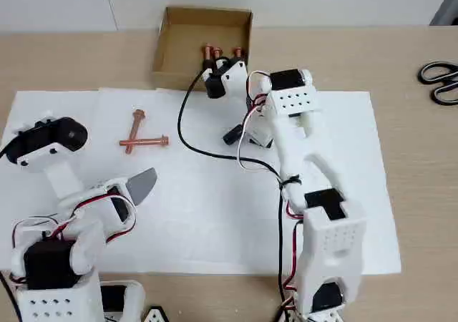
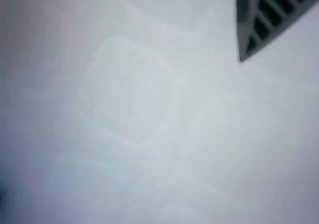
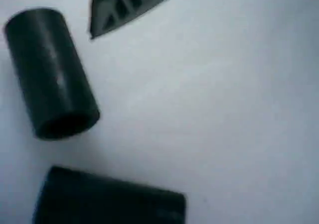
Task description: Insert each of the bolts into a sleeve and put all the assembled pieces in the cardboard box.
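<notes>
A: Is the right claw (image 3: 127, 5) pinching anything?
B: That cannot be told; two black sleeves (image 3: 52, 72) are lying just beside it.
A: And the bolts (image 1: 145, 142)?
B: They are lying crossed, apart from the left claw (image 1: 141, 184), whose grip cannot be told either.

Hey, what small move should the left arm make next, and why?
Probably ease the left hand forward until it hangs over the crossed bolts. They lie loose on the white paper just beyond it, and its wrist view looks at bare paper, so no bolt is lined up.
</notes>
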Motion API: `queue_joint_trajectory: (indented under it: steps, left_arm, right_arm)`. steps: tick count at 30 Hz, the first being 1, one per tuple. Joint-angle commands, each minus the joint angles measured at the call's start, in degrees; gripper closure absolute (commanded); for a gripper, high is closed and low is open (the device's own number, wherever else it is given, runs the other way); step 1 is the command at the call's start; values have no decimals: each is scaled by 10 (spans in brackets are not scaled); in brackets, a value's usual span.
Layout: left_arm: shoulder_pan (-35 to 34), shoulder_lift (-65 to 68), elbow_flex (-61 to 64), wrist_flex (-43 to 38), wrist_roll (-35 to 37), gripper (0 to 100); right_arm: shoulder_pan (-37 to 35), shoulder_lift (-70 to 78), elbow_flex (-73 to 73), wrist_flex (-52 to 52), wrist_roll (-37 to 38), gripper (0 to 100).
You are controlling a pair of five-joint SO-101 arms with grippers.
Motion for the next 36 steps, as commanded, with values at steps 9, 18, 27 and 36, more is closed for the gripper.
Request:
queue_joint_trajectory:
  steps: [9, 18, 27, 36]
  left_arm:
    - [-3, -4, -2, -14, 3, 680]
    - [-3, -4, -2, -14, 3, 680]
    - [0, -4, -2, -15, 3, 680]
    - [1, 2, -58, -11, 3, 680]
  right_arm:
    - [-18, 97, -92, -7, 3, 779]
    - [-15, 145, -98, -7, 2, 804]
    - [2, 144, -117, 13, -16, 995]
    - [48, 143, -316, 149, -84, 995]
